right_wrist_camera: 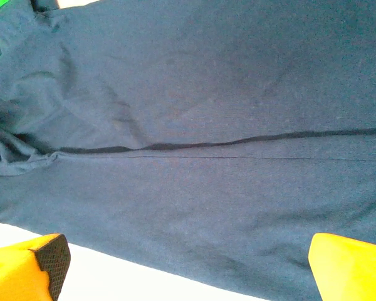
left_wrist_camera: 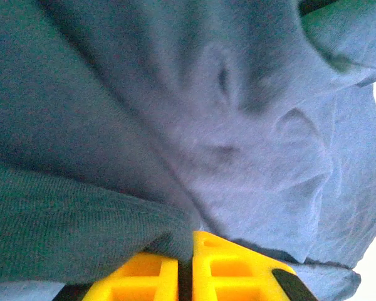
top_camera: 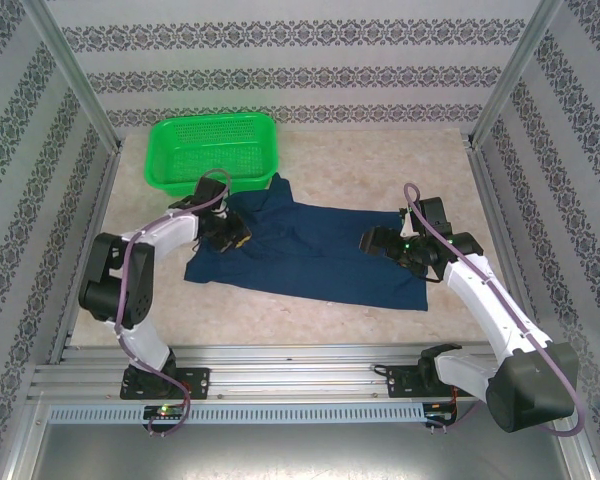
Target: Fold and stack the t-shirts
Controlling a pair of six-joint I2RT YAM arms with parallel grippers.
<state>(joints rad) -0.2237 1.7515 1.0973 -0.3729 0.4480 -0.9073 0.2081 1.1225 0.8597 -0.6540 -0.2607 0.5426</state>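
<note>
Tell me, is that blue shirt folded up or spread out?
Spread out, not neatly folded: the t-shirt lies flat across the table, bunched at one end where the left gripper pinches it.

A: Where does the t-shirt [top_camera: 310, 255] lie?
B: Spread on the table [top_camera: 380, 160], about midway across.
A: And the basket [top_camera: 215, 150]?
B: Far left, just behind the shirt's far left corner. The left gripper [top_camera: 228, 234] is on the shirt's left part, and the right gripper [top_camera: 368, 241] is over its right.

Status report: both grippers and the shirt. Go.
Left gripper shut on navy t-shirt, left end. Right gripper open over its right end. Shirt spread out, unfolded. Green mesh basket close behind.
</note>
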